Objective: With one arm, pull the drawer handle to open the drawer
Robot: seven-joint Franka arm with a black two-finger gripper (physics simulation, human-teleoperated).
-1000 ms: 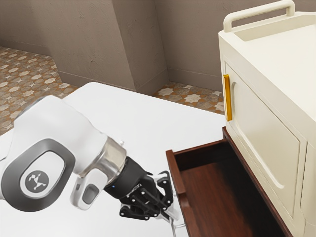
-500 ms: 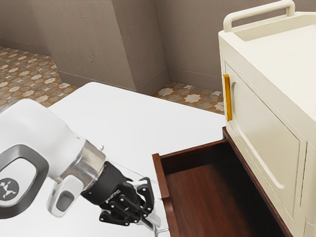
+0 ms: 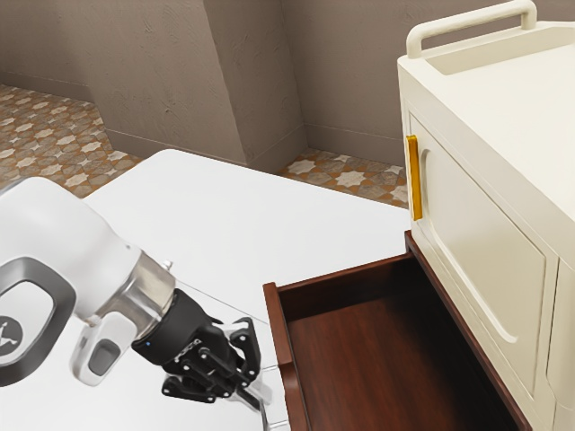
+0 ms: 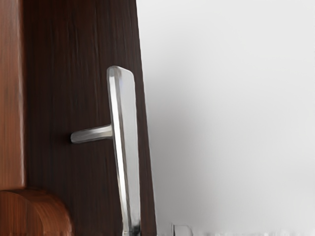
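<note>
The near end of the drawer point(image 3: 278, 328) and the table's point(image 3: 225, 206) near edge are cut off in the exterior view. So are parts of the cream cabinet point(image 3: 476, 224) and the arm point(image 3: 67, 233). The wrist view cuts off one end of the handle point(image 4: 129, 147). How the gripper point(image 3: 255, 400) meets it is too small to tell.
</note>
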